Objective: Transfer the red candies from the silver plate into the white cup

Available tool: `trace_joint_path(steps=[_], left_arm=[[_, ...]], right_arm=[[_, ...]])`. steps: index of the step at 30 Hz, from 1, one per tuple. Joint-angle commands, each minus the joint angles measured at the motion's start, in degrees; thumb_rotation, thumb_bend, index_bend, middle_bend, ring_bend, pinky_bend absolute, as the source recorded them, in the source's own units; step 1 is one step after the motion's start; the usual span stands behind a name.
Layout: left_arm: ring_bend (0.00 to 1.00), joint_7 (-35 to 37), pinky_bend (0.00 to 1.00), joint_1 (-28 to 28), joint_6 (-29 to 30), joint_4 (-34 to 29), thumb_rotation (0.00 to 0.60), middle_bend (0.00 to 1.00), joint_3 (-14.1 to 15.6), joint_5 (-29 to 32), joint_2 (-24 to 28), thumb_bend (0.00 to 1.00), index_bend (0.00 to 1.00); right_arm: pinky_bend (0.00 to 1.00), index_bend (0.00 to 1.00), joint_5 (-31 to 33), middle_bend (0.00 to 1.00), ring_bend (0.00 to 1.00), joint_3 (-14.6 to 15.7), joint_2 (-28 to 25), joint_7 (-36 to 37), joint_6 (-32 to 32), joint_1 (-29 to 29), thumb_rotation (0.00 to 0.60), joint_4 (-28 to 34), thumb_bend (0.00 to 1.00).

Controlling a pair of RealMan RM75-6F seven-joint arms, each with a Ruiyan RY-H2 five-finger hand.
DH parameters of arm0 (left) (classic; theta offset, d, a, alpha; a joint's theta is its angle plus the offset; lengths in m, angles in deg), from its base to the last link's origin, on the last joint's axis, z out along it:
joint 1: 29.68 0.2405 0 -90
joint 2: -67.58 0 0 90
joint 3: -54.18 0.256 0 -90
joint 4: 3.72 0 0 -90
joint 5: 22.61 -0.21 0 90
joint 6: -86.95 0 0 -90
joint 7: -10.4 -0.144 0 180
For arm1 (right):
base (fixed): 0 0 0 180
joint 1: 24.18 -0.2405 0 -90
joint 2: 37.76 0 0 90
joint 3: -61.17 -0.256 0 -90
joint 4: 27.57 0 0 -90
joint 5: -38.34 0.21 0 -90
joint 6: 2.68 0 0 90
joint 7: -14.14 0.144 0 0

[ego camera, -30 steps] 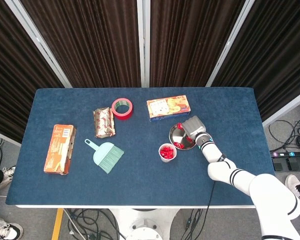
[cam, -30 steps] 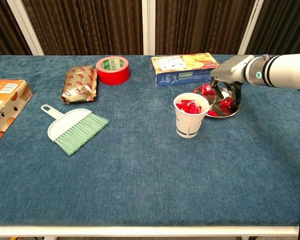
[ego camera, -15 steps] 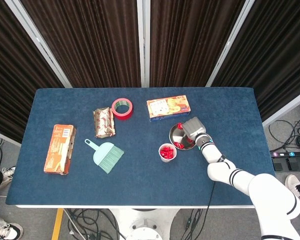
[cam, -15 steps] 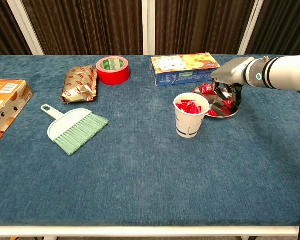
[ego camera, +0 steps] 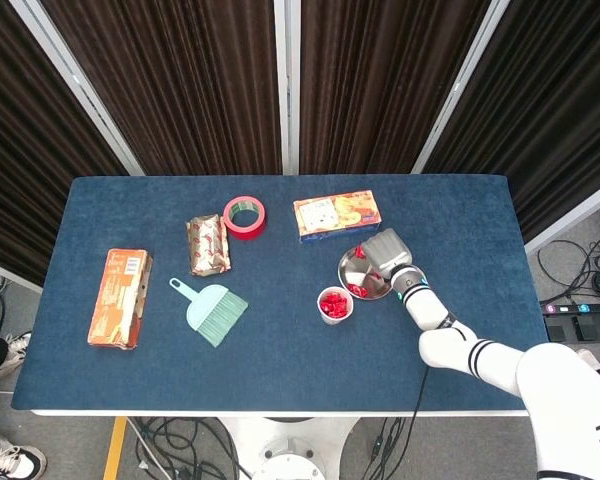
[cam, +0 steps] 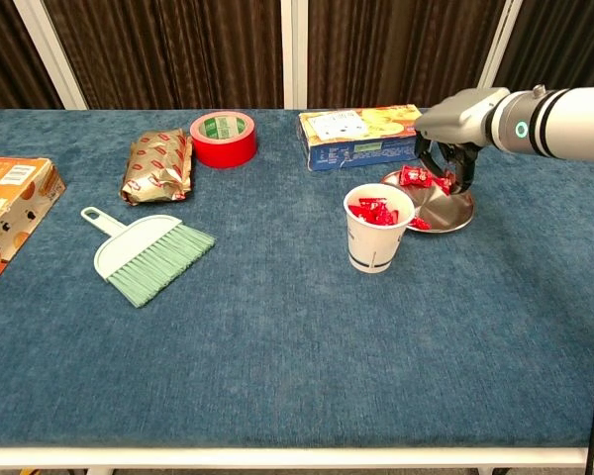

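Note:
The silver plate (cam: pixel 446 209) lies at the right of the table, with a few red candies (cam: pixel 412 177) on its far and near rim. In the head view the silver plate (ego camera: pixel 353 266) is partly under my right hand (ego camera: pixel 386 253). The white cup (cam: pixel 375 240) stands just left of the plate, holding several red candies; the head view shows the cup (ego camera: pixel 333 305) from above. My right hand (cam: pixel 453 139) hovers above the plate and pinches a red candy (cam: pixel 443 183) in its fingertips. My left hand is out of sight.
A blue and orange box (cam: pixel 361 136) lies right behind the plate. Further left are a red tape roll (cam: pixel 224 139), a gold snack packet (cam: pixel 158 163), a mint hand brush (cam: pixel 144 252) and an orange box (cam: pixel 5 213) at the table's left edge.
My right hand has risen from the plate's surface, lifting a red candy that lay at the plate's right side. The cup and the other objects have not moved.

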Motion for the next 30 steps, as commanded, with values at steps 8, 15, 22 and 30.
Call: trace_joint_path(steps=[8, 15, 22, 30], left_arm=[[0.06, -0.4, 0.19, 0.3, 0.8, -0.4, 0.6, 0.16, -0.1, 0.0, 0.1, 0.1, 0.15], [0.06, -0.8, 0.19, 0.6, 1.6, -1.3, 0.6, 0.16, 0.0, -0.2, 0.5, 0.1, 0.15], [0.06, -0.8, 0.19, 1.1, 2.2, -1.9, 0.6, 0.16, -0.2, 0.0, 1.0, 0.1, 0.15], [0.06, 0.2, 0.19, 1.2, 1.8, -1.2, 0.598, 0.16, -0.3, 0.3, 0.9, 0.1, 0.15]], right_arm=[[1.0, 0.62, -7.8, 1.0, 1.0, -3.3, -10.7, -2.5, 12.0, 0.1, 0.6, 23.3, 0.2], [1.0, 0.62, -10.6, 1.0, 1.0, -2.7, -11.1, -3.6, 13.9, 0.7, 0.6, 30.2, 0.2], [1.0, 0.62, -9.3, 1.0, 1.0, -2.0, -9.2, -4.2, 12.5, 0.4, 0.6, 29.2, 0.2], [1.0, 0.62, -8.5, 1.0, 1.0, -1.6, -7.6, -4.2, 11.0, 0.0, 0.6, 27.1, 0.18]])
